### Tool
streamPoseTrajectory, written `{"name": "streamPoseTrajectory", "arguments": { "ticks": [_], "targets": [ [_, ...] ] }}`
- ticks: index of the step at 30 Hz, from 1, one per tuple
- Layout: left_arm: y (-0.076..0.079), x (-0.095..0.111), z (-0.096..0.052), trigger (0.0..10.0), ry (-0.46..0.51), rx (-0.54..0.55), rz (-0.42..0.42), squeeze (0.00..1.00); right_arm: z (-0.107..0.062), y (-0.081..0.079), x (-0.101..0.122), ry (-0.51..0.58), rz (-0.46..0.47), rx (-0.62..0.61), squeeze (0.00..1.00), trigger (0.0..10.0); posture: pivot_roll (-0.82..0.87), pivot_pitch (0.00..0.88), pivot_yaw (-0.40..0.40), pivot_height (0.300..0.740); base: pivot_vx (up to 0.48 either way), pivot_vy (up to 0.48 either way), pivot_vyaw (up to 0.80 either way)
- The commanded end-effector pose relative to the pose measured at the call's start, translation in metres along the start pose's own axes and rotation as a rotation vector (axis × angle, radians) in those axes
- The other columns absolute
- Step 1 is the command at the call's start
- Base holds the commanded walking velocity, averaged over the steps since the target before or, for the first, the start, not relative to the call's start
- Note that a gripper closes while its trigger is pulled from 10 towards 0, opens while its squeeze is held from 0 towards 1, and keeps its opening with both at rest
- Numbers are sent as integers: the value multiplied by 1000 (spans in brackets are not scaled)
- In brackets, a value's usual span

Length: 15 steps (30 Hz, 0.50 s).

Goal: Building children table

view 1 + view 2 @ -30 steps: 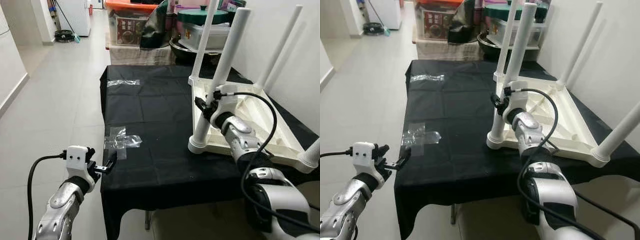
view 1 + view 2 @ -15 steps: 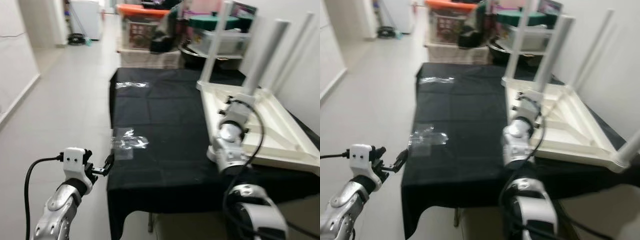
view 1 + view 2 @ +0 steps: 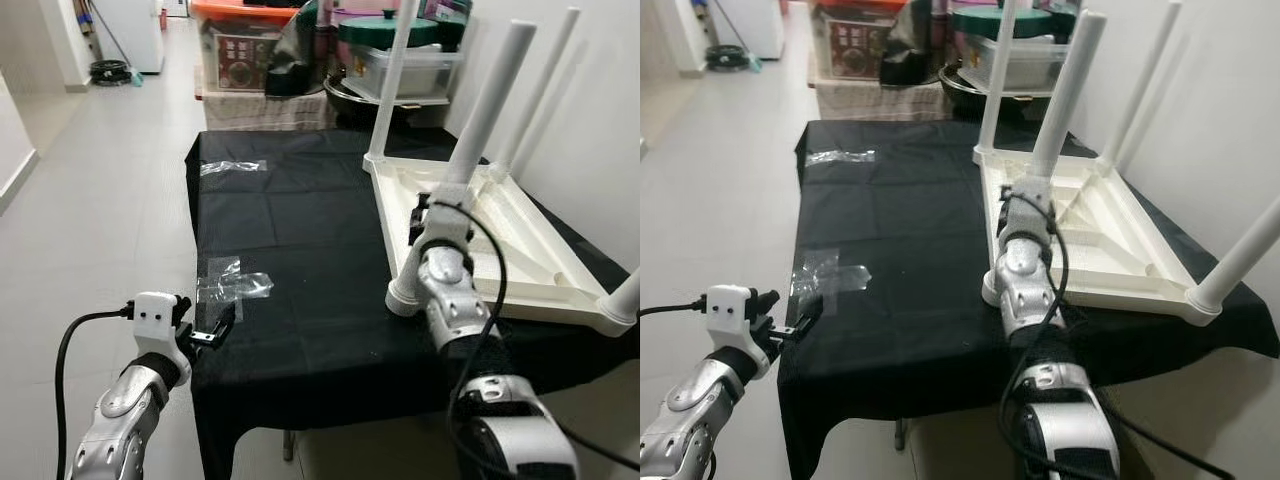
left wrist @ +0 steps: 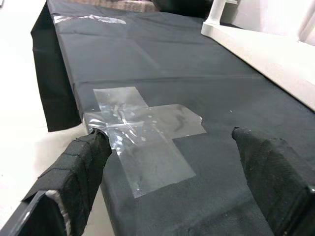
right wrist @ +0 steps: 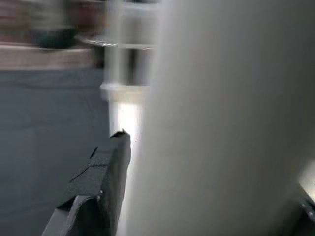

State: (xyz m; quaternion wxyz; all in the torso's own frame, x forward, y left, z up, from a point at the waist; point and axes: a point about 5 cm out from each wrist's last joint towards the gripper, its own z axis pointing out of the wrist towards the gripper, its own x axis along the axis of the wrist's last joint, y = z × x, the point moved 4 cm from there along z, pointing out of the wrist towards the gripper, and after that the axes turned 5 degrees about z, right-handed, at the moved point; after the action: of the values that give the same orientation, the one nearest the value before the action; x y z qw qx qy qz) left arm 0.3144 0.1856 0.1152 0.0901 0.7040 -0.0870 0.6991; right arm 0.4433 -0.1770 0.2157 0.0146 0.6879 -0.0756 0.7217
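Looking at the right half of the left eye frame, the white plastic children's table (image 3: 500,240) lies upside down on the black cloth-covered table (image 3: 290,250), legs pointing up. The near white cylindrical leg (image 3: 470,150) runs tall and a bit tilted, and the right gripper (image 3: 425,220) sits right against it low down, so that arm is clearly the nearer one. In the right wrist view one black finger (image 5: 101,182) presses the leg's side; pretty sure it's clamped around it. The left gripper (image 3: 213,333), lower left, hangs spread apart and holding nothing, just beside the clear tape cross (image 4: 142,130) at the cloth's edge.
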Motion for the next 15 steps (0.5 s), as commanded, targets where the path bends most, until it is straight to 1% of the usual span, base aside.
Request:
{"name": "streamPoseTrajectory", "arguments": {
  "ticks": [1,2,3,4,5,6,7,8,9,10,11,12,14,15],
  "targets": [
    [1,-5,1,10000,-16,-3,-3,0,5,-15,29,63,106,273,0,10000,48,0,-100,740,0,0,0],
    [2,-4,4,10000,-14,-9,0,0,0,-25,32,64,124,412,0,10000,48,0,-99,740,0,0,0],
    [2,-4,4,10000,-14,-9,0,0,0,-25,32,64,124,412,0,10000,48,0,-99,740,0,0,0],
    [3,-4,5,10000,-13,-13,3,0,-3,-31,33,61,128,486,0,10000,48,0,-99,740,0,0,0],
    [3,-4,5,10000,-13,-13,3,0,-3,-31,33,61,128,486,0,10000,48,0,-99,740,0,0,0],
    [4,-2,7,10000,-8,-15,2,0,-9,-40,25,28,139,610,0,10000,48,0,-97,740,0,0,0],
    [4,-2,7,10000,-8,-15,2,0,-9,-40,25,28,139,610,0,10000,48,0,-97,740,0,0,0],
    [5,-1,9,10000,-5,-18,3,0,-15,-48,9,-23,112,705,0,10000,49,0,-101,740,0,0,0],
    [5,-1,9,10000,-5,-18,3,0,-15,-48,9,-23,112,705,0,10000,49,0,-101,740,0,0,0],
    [5,0,10,10000,-1,-19,3,0,-21,-56,-9,-78,67,767,0,10000,58,0,-109,740,0,0,0],
    [5,0,10,10000,-1,-19,3,0,-21,-56,-9,-78,67,767,0,10000,58,0,-109,740,0,0,0],
    [5,0,10,10000,2,-16,2,0,-28,-63,-24,-121,41,825,0,8902,68,0,-116,740,0,0,0],
    [5,0,10,10000,2,-16,2,0,-28,-63,-24,-121,41,825,0,8902,68,0,-116,740,0,0,0],
    [4,0,9,10000,3,-12,2,0,-33,-70,-34,-144,22,860,0,3098,68,0,-116,740,0,0,0]
  ]
}}
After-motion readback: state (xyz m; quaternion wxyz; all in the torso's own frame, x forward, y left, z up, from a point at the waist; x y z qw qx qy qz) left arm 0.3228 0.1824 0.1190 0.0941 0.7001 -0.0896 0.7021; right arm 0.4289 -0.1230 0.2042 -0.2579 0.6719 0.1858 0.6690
